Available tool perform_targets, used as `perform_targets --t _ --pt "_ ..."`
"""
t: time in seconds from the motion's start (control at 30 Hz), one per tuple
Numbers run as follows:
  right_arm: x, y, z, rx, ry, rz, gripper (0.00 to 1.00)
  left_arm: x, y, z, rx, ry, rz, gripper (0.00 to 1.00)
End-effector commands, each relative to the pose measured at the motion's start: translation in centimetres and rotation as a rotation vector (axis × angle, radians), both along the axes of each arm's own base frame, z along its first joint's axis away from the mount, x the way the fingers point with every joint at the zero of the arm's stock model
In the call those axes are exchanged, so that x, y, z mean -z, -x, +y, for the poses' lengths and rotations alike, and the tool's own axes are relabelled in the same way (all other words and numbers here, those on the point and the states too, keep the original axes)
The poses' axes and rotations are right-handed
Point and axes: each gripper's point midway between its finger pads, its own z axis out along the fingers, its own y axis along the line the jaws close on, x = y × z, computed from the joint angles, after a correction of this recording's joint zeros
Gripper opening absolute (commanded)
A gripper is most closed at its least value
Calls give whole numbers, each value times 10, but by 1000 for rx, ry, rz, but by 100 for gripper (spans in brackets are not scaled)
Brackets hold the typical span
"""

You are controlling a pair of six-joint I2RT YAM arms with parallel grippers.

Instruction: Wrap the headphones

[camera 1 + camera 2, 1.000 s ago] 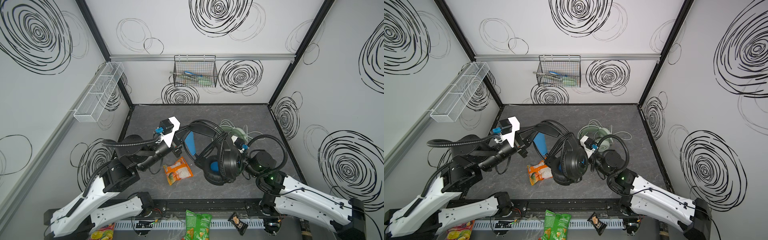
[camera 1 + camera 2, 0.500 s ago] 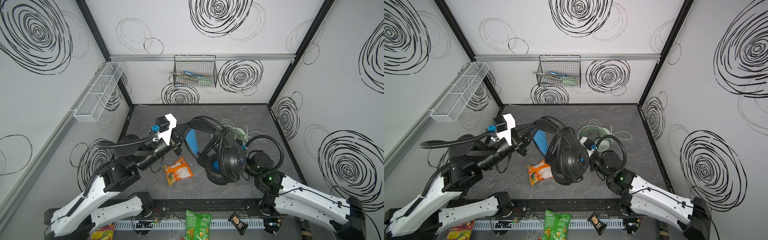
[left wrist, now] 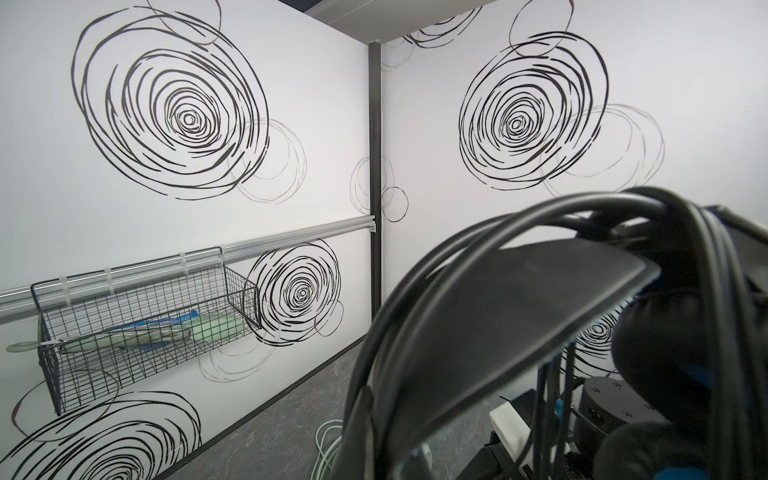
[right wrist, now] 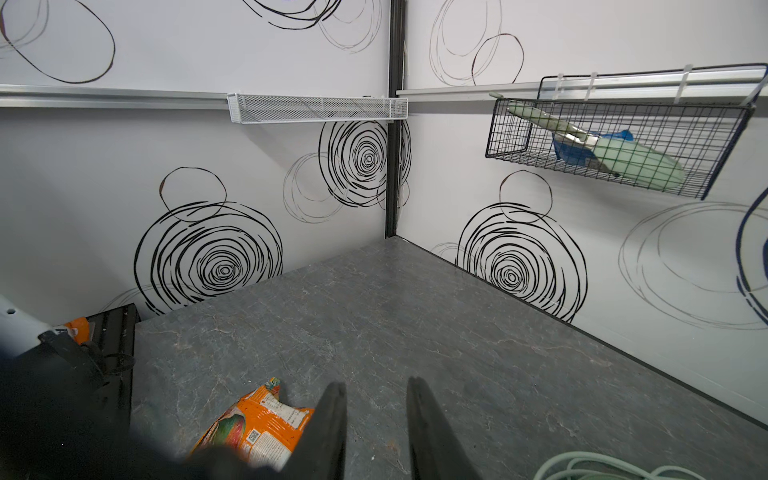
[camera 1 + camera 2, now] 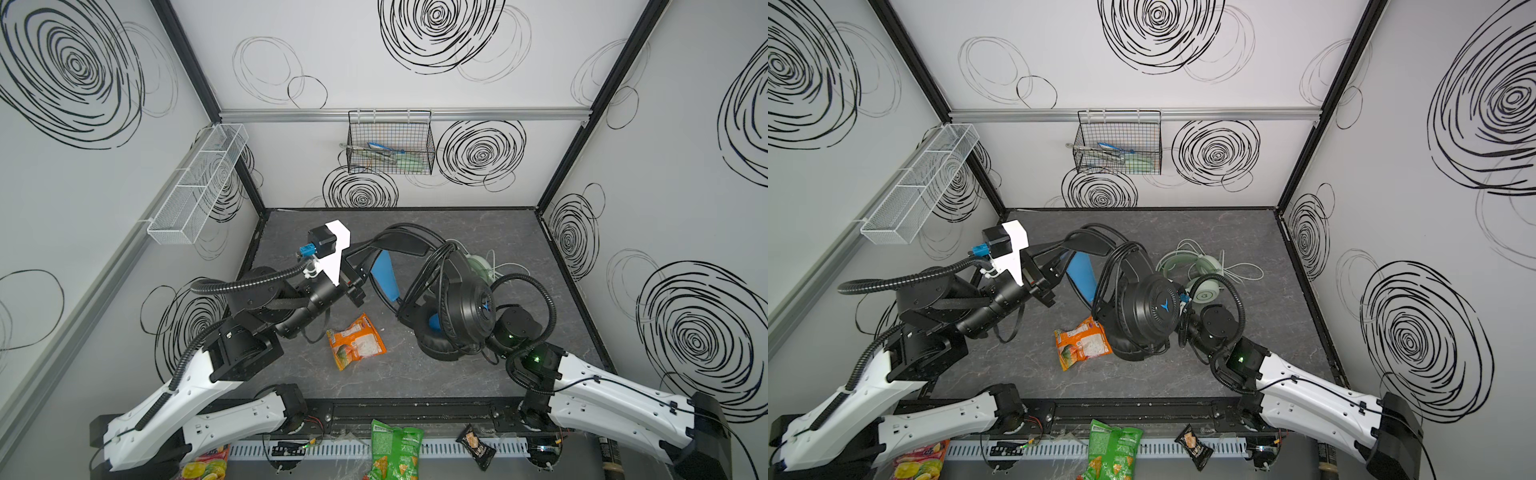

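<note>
Currently the left gripper is clamped on the middle of the headband of the black headset, holding it up over the middle of the surface. The headband arches away to the right, where the two earcups hang together well above the surface. The outer earcup shows a small blue mark in both top views. The thin black cable is looped in several turns over the headband just above the earcups, and in the left wrist view those turns cross close in front of the lens.

The right gripper is hidden behind the earcups in both top views. Its own wrist view shows its fingers a little apart with nothing between them, reaching out high over the surface beside an orange snack bag.

The mint-green headset lies on the surface just behind the black one, with its whitish cable loose beside it.
</note>
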Motion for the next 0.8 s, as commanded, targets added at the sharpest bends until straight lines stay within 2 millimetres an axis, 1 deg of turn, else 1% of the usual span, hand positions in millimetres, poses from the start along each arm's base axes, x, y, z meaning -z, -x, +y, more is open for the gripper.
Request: perform_targets --t 0.0,0.2,0.37,0.47,0.57,0.77 --pt "-6 0 -3 6 -38 -5 27 -61 8 30 -32 250 -67 0" --pt "0 -1 -1 1 -31 16 24 -62 4 45 -74 356 -45 0" --pt "2 -2 0 2 -32 27 22 -60 -1 47 -89 401 -13 0" --pt "3 -5 0 15 -31 32 16 -57 -5 52 -116 439 9 0" --pt "8 -10 -2 47 -30 54 10 -52 -10 62 -157 496 35 0" --pt "18 -13 6 39 -10 91 1 -41 -23 63 -192 559 91 0"
